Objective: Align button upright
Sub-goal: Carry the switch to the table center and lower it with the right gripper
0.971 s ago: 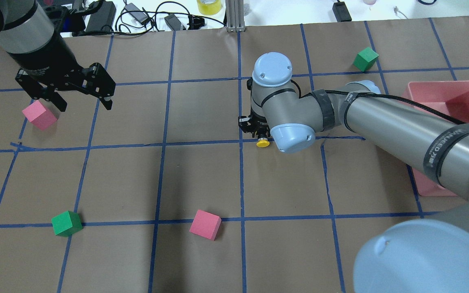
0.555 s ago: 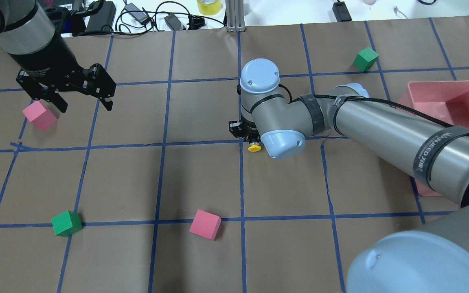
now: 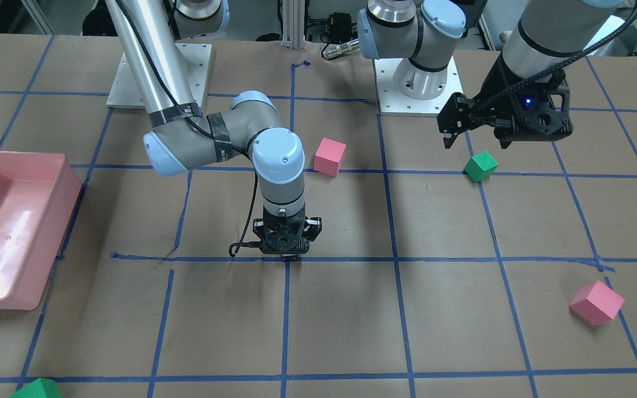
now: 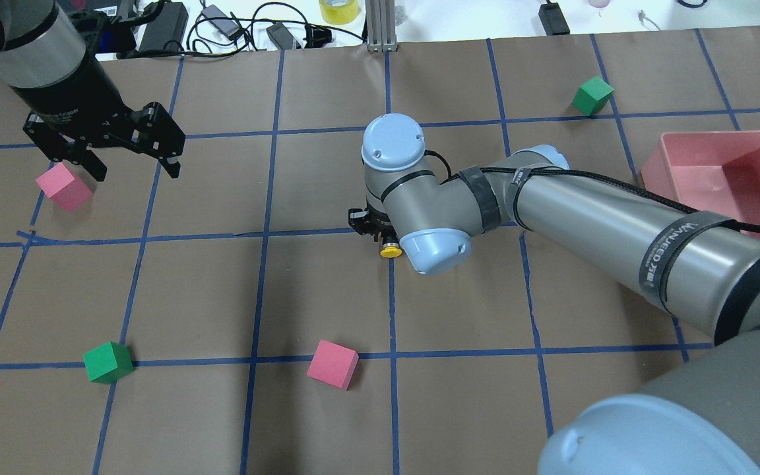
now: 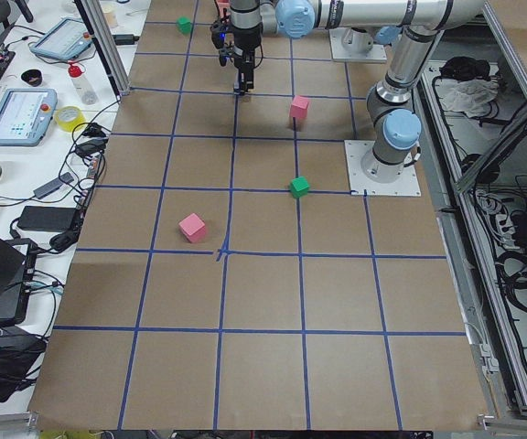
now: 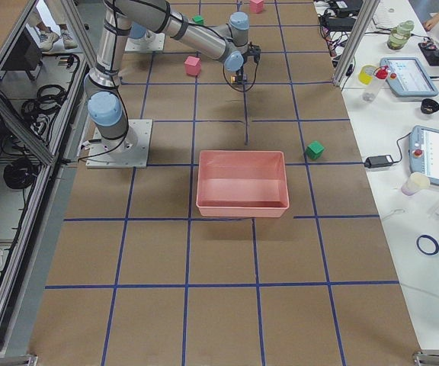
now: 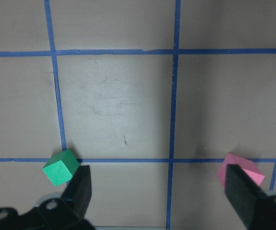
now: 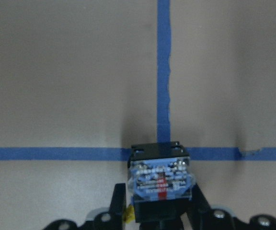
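Note:
The button has a black body with blue-white parts and lies sideways between my right gripper's jaws. In the overhead view only its yellow cap shows, pointing toward the robot, under the right wrist. My right gripper is shut on the button and holds it low over a crossing of blue tape lines at the table's middle. It also shows from the front, where the button is hidden. My left gripper is open and empty at the far left, above a pink cube.
A pink bin stands at the right. A green cube and a pink cube lie near the front, and another green cube at the back right. Cables and tape lie beyond the table's far edge.
My right arm has moved left with the button in its gripper, from right of the vertical tape line to about on it. The left arm has hardly moved.

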